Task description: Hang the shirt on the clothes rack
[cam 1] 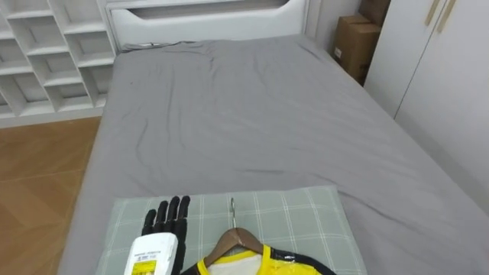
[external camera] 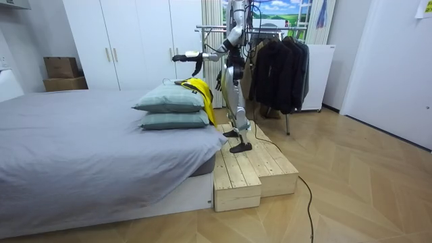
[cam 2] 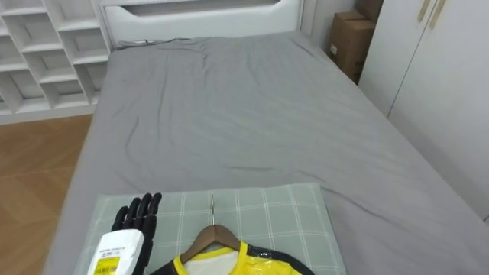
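Left hand (cam 1: 166, 218): open, fingers straight, over the pillow (cam 1: 306, 212)
Shirt (cam 1: 272, 266): yellow, on a hanger (cam 1: 231, 240), just right of the hand

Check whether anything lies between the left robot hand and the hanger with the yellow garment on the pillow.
Nothing visible stands in the way. The left robot hand, fingers straight, is over the checked pillow, just to the left of the wooden hanger that carries the yellow garment. Between them there is only bare pillow fabric.
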